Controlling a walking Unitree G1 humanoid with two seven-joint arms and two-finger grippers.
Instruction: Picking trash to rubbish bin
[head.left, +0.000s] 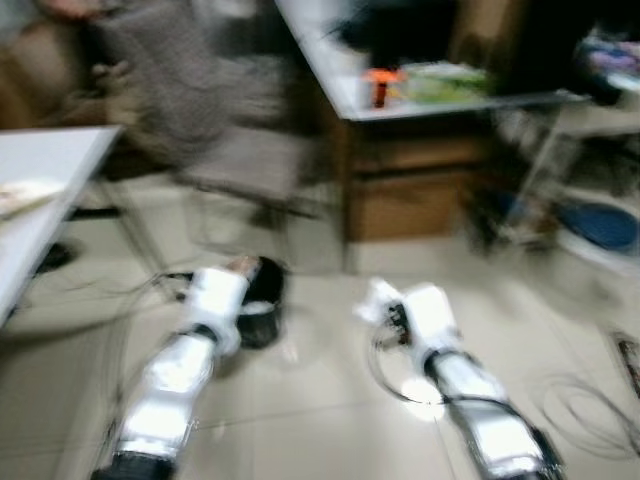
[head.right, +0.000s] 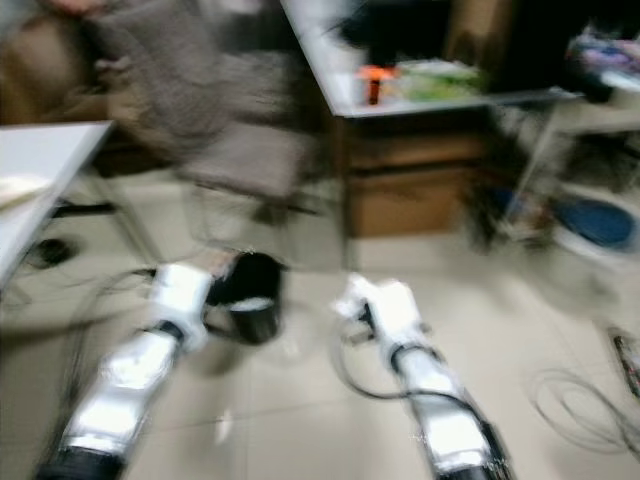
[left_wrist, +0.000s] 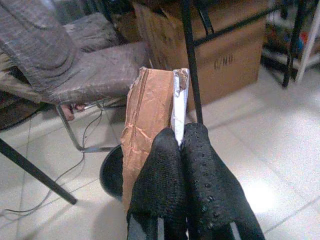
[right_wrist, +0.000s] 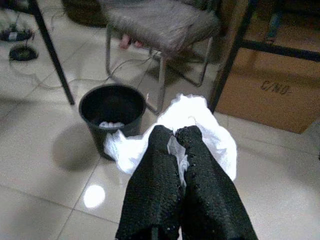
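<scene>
Pinched between the left gripper's (left_wrist: 181, 145) closed fingers, torn brown cardboard (left_wrist: 145, 130) is held above the black bin (right_wrist: 112, 116); crumpled white paper (right_wrist: 200, 131) is clamped by the right gripper (right_wrist: 175, 142).

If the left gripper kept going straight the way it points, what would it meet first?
Probably the desk's leg or the big cardboard box by it: the left gripper, shut on brown cardboard, points over and past the black bin, with the chair to the left. Depth is unclear.

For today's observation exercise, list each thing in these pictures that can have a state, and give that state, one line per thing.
Left pincer: shut on a torn brown cardboard piece, held above the bin.
Right pincer: shut on crumpled white paper, beside the bin.
Black rubbish bin: upright, open, a little white trash inside.
Grey chair: upright, behind the bin.
</scene>
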